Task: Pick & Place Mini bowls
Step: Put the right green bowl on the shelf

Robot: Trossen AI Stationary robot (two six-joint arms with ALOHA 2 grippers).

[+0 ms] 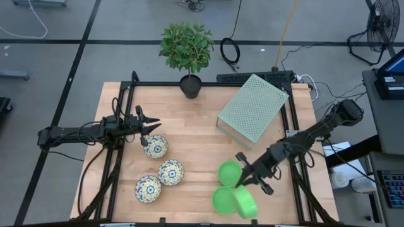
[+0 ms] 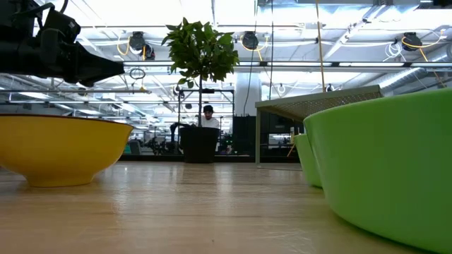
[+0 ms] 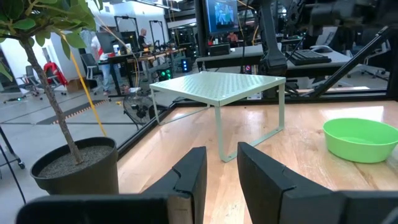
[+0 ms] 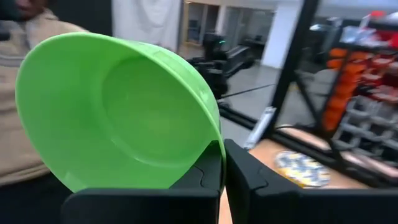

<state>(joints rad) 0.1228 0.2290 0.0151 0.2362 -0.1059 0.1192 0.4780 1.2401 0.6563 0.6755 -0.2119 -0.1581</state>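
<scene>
A green bowl (image 1: pixel 246 203) hangs tilted on its side near the table's (image 1: pixel 202 135) front edge, rim pinched between the right gripper's (image 1: pixel 243 183) fingers, its mouth facing sideways rather than up. We judge this mid-carry: next it must be levelled and set down, perhaps by the two other green bowls (image 1: pixel 230 173) just beside it. Three patterned bowls (image 1: pixel 155 146) sit toward the left, where the left gripper (image 1: pixel 153 125) hovers, fingers slightly parted, holding nothing. Behind stand a rack (image 1: pixel 252 108) and plant (image 1: pixel 187 50).

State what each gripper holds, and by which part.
Right gripper: a green bowl, pinched at its rim. Left gripper: nothing; fingers open.
</scene>
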